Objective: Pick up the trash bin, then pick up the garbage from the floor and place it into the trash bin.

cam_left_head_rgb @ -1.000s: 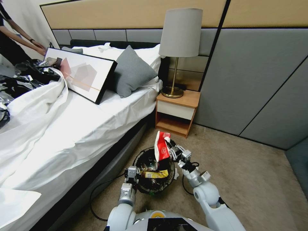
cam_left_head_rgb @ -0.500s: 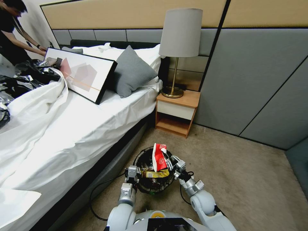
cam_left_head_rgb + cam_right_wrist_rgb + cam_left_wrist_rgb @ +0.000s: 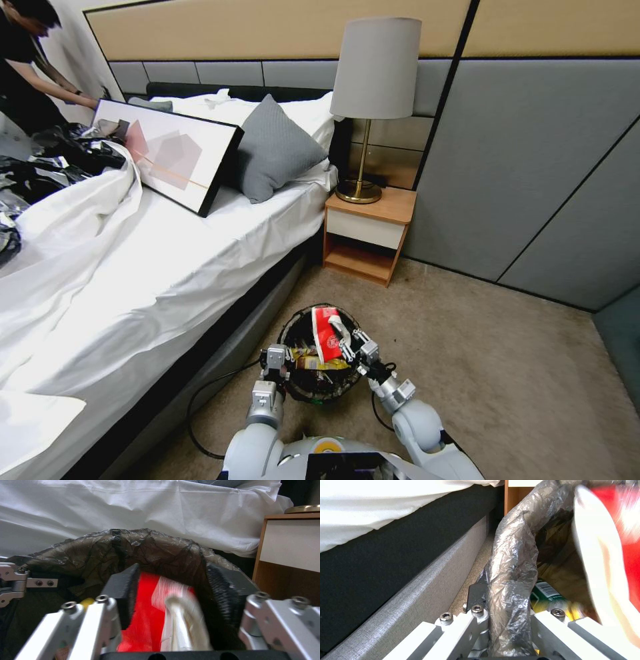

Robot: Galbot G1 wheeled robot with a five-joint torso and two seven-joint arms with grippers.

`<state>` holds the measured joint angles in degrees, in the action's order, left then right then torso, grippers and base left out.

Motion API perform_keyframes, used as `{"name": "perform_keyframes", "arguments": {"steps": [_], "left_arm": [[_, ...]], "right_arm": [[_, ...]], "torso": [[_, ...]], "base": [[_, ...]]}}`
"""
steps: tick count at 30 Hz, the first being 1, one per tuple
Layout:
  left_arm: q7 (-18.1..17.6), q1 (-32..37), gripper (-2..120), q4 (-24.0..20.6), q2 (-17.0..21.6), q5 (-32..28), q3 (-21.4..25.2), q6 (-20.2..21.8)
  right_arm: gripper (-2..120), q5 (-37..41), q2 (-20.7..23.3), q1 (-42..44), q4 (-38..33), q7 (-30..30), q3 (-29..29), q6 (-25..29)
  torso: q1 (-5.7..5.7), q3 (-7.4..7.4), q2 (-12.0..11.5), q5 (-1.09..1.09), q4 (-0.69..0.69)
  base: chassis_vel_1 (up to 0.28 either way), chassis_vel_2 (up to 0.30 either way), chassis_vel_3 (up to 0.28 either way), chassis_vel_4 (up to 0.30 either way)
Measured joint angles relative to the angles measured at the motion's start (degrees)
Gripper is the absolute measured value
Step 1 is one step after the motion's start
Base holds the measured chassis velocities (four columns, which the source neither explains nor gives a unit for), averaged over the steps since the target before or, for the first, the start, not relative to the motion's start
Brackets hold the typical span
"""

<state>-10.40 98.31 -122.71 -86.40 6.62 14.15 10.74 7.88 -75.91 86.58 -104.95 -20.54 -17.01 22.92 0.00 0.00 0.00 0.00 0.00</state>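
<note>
Over the last second the right gripper (image 3: pixel 347 343) has come down from above the rim to the mouth of the small round dark plastic trash bin with a black bag liner (image 3: pixel 293 393), carrying the crushed red-and-white paper cup (image 3: pixel 325 335). The cup, which stood clear above the bin, now sits partly inside the opening, over the yellow snack wrapper (image 3: pixel 320 363) already lying among the contents. By my reading, this piece of garbage is at the point of release and only the letting-go remains for it.

The right wrist view shows what the head view cannot settle: the 2 black pads (image 3: pixel 124 592) stand slightly apart, with the blurred red and white cup (image 3: pixel 150 620) between them. The jaws look to be loosening, yet I cannot tell whether they grip the cup or have let it go.

The left wrist view gives the other half. The left gripper (image 3: pixel 506 620) is clenched on the bin's crinkled liner-covered rim (image 3: pixel 510 580), holding the bin beside the grey upholstered bed base (image 3: pixel 420 592). It also reveals a green barcoded label (image 3: pixel 546 591) deep inside. The head view places the bin near the wooden nightstand (image 3: pixel 367 233).
</note>
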Motion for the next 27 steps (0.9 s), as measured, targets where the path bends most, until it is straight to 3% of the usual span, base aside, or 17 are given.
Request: {"name": "perform_keyframes", "arguments": {"steps": [11,27], "left_arm": [[0.05,-0.21,1,0.26,-0.06,0.01,0.06,-0.01],[0.16,-0.34,1,0.37,-0.09,0.09,0.05,-0.02]], "right_arm": [[99,-0.51,0.12,-0.12,-0.41,1.37,0.52,-0.04],[100,-1.41,0.48,0.57,-5.92,2.54,0.32,-0.03]], "torso": [[0.00,0.00,0.00,0.00,0.00],[0.00,0.00,0.00,0.00,0.00]], "base": [[0.000,0.000,0.000,0.000],[0.000,0.000,0.000,0.000]]}}
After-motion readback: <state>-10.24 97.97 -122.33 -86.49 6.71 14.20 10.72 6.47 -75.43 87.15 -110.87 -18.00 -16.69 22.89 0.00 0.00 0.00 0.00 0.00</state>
